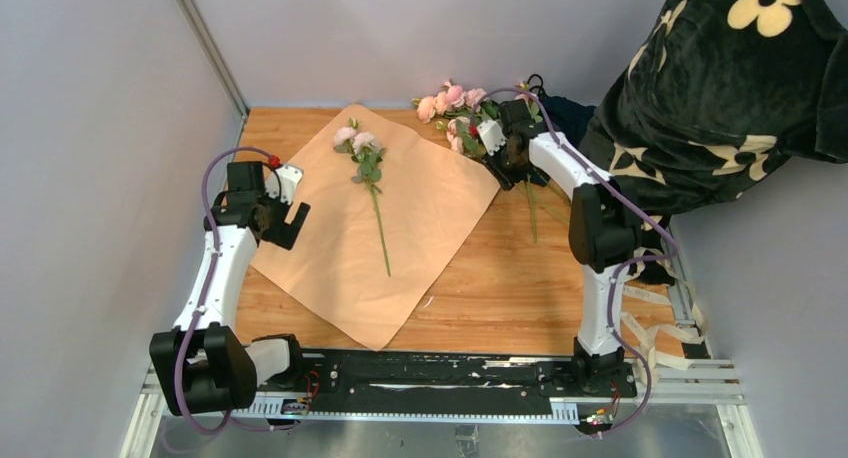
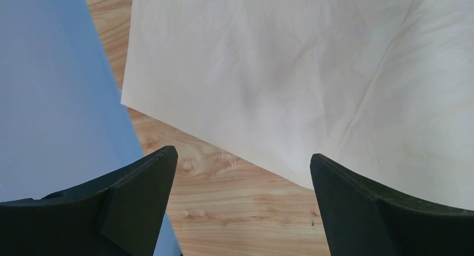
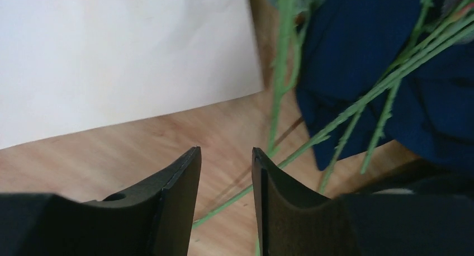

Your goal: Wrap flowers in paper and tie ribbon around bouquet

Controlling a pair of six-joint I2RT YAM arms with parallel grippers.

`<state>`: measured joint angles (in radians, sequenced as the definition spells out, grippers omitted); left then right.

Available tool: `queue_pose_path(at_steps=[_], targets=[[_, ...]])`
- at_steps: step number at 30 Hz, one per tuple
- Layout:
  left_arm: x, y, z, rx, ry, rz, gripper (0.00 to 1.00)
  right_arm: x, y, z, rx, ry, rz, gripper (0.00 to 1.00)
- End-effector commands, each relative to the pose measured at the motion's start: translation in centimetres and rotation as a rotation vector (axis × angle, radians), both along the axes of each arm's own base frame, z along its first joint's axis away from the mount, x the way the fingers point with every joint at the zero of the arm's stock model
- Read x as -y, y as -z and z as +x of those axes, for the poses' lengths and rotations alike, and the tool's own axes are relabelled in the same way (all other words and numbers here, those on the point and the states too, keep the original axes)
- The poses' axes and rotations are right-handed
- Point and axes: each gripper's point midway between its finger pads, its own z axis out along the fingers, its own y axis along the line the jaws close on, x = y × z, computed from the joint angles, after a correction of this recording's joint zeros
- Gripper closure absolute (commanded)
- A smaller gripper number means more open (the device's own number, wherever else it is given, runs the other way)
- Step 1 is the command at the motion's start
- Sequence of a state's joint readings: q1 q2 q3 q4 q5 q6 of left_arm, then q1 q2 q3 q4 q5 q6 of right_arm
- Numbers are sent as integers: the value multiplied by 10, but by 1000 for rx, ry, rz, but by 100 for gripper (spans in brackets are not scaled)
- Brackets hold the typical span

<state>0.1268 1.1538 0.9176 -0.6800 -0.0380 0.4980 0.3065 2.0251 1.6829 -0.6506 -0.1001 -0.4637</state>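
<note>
At the bench's (image 1: 500, 278) back, right of centre: right fingers (image 3: 179, 183) stood slightly apart over stems of flowers (image 1: 450, 103), seemingly for pickup; left fingers (image 2: 140, 183) gaped beside paper (image 2: 290, 71).

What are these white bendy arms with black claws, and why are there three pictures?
They are two robot arms mounted on a metal rail at the front of a wooden table. The big picture looks down from a camera above them. The other two come from little cameras on the wrists, so each claw's black fingers show up close. A tan paper lies on the table with one pink flower on it; more flowers lie at the back. The left claw is wide open over the paper's edge, holding nothing. The right claw is partly open above green stems and doesn't seem to grip any.
</note>
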Motion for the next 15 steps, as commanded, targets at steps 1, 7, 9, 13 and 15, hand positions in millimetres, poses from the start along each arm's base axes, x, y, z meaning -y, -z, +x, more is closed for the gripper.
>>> queue_pose_path(at_steps=[1, 7, 9, 13, 15], targets=[[-2, -6, 6, 11, -16, 5, 0, 43, 2, 21, -47, -40, -161, 56], [-4, 3, 7, -25, -28, 9, 0, 49, 37, 35, -81, -25, -208, 55], [-4, 5, 7, -33, -31, 9, 0, 53, 44, 40, -73, -13, -236, 57], [-3, 8, 6, -40, -29, 0, 0, 51, 60, 38, -100, -11, -225, 72], [-2, 8, 7, -40, -30, -5, 0, 54, 59, 38, -97, 5, -237, 81]])
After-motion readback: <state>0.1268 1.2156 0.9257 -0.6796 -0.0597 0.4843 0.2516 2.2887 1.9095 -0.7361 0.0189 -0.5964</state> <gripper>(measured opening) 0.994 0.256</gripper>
